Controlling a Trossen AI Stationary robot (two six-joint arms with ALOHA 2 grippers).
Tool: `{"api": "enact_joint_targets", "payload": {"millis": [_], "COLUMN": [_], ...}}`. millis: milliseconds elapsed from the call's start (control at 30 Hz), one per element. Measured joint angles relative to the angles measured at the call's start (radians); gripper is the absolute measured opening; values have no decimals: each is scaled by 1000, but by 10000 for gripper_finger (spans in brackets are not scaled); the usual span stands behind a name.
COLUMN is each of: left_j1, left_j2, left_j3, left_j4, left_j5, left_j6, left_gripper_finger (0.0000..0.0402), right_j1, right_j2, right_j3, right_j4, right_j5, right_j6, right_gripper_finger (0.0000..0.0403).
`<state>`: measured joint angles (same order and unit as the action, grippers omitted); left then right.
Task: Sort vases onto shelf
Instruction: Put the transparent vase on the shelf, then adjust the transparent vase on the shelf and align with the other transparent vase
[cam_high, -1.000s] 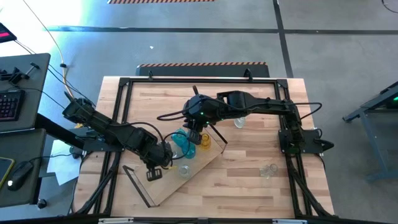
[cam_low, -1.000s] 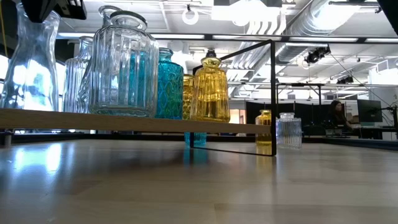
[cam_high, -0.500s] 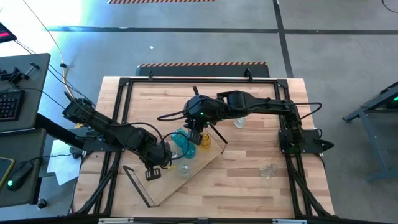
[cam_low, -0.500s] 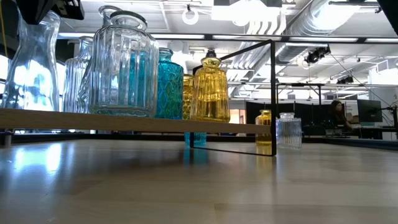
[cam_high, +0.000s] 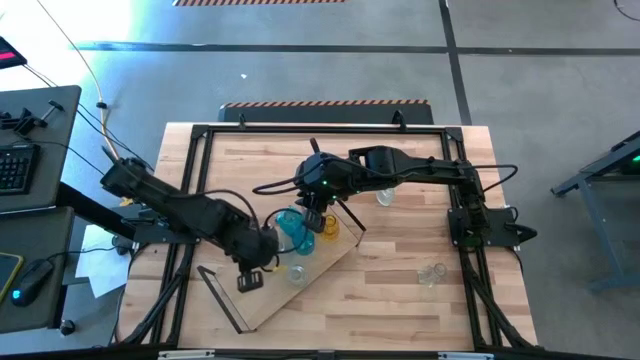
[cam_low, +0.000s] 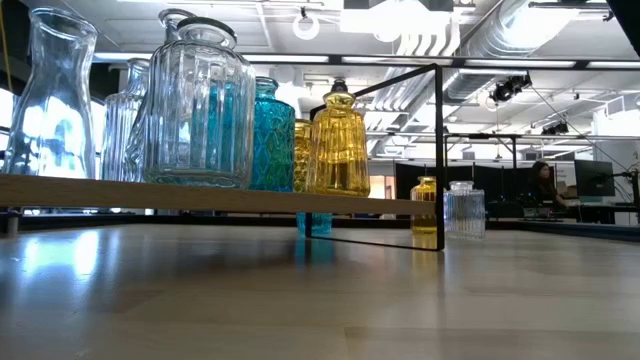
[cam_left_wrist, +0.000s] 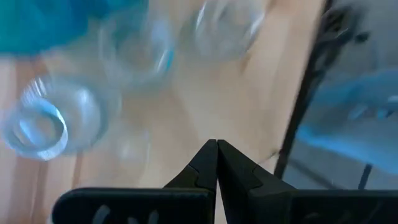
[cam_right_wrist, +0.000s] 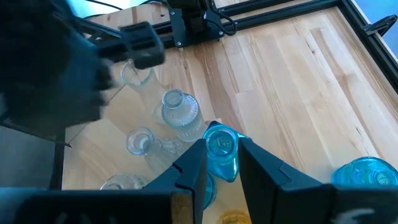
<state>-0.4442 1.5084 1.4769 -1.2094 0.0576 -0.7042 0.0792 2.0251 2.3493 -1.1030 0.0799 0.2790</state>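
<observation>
The right gripper (cam_right_wrist: 219, 163) sits at the bottom centre of the right wrist view, its two dark fingers (cam_right_wrist: 194, 167) set a little apart with the round mouth of a teal-blue vase (cam_right_wrist: 221, 144) showing between them; whether the pads press the glass I cannot tell, so the grip itself is uncertain. In the high view this gripper (cam_high: 312, 216) hangs at the middle of the frame over the upper end of the shelf (cam_high: 318, 283), the light board that lies slantwise from lower left toward centre on the striped table (cam_high: 400, 300). The left gripper (cam_left_wrist: 216, 163) is closed, its fingertips meeting in a point at the bottom centre of the left wrist view, holding nothing; beyond it lie blurred clear vases (cam_left_wrist: 43, 124) on pale wood. In the high view the left gripper (cam_high: 250, 282) is left of centre, over the shelf's lower left part, just beside a clear vase (cam_high: 296, 271). Around the right gripper stand teal vases (cam_high: 289, 232) and an amber vase (cam_high: 329, 228) on the board; a clear vase (cam_high: 384, 197) stands on the table toward the upper right of the board, and another clear vase (cam_high: 431, 272) stands well apart at the lower right. The low view shows a tall clear carafe (cam_low: 55, 95) at far left, a ribbed clear jar (cam_low: 200, 105), a teal one (cam_low: 272, 135) and an amber one (cam_low: 338, 145) lined on the board, with the black wire frame (cam_low: 440, 150) at its end
</observation>
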Motion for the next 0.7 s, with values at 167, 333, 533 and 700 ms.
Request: {"api": "enact_joint_targets", "payload": {"millis": [167,333,533,700], "left_j1": [0,-1,-4,-1], "left_j2": [0,-6,-70,-200], "left_j3": [205,437,621,612], "left_j4": [-10,-153,-344,-369], "left_j5": [-135,-318,-570,-705], "left_j6": [61,120,108,86], "left_gripper_finger": [0,0,0,0], "right_j1": [0,1,2,-9], "right_j2": [0,-2,-17,-41], "right_j3": [0,0,0,0], "right_j4": [0,-32,-97,-190], "right_j5": [15,52,125,252], "right_j6": [5,8,20,26], "right_gripper_finger": [74,74,74,74]}}
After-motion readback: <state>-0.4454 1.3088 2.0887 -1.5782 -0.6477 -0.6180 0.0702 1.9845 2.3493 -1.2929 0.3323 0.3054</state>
